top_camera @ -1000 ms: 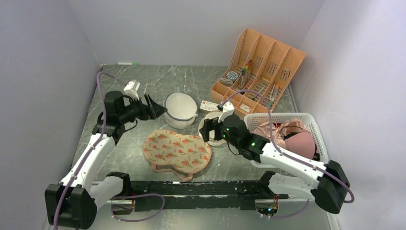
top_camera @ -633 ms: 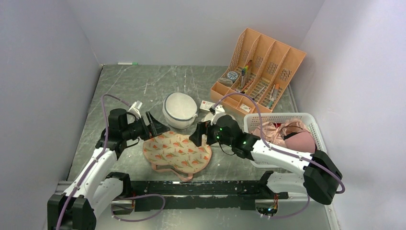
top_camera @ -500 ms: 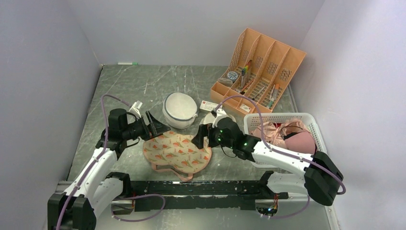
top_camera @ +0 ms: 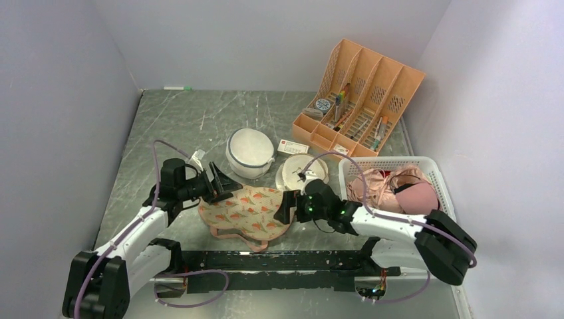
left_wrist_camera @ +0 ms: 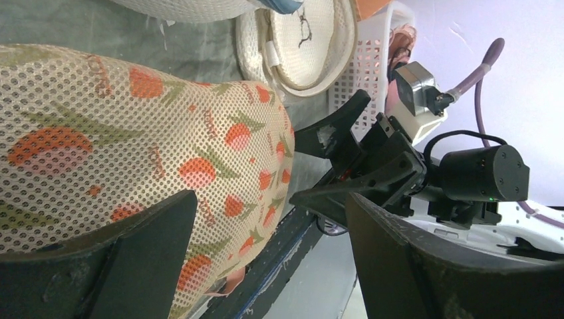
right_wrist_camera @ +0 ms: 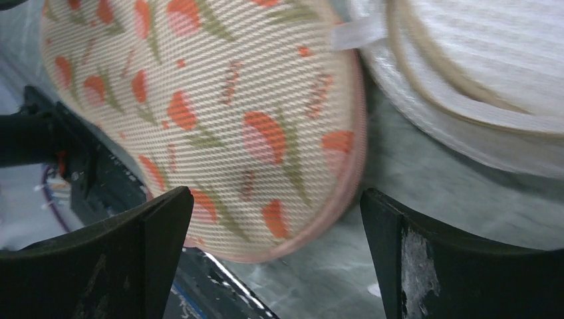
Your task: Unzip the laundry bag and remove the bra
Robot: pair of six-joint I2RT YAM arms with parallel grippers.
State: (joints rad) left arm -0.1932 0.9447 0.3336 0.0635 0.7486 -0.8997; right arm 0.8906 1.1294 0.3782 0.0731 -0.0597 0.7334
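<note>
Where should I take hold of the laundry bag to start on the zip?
Pinch the pink edging at the right end of the bag, coming in low from the right with the open right tool, which faces that rim. The bag lies flat, so only its thin rim and strap loop offer a pinch. No zip pull shows.

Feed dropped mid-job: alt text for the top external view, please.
A flat peanut-shaped beige fabric laundry bag with an orange flower print lies on the grey table, the open left gripper at its left end and the open right gripper at its right end. Behind it sit a white dome-shaped mesh bag and a round cream bag.
</note>
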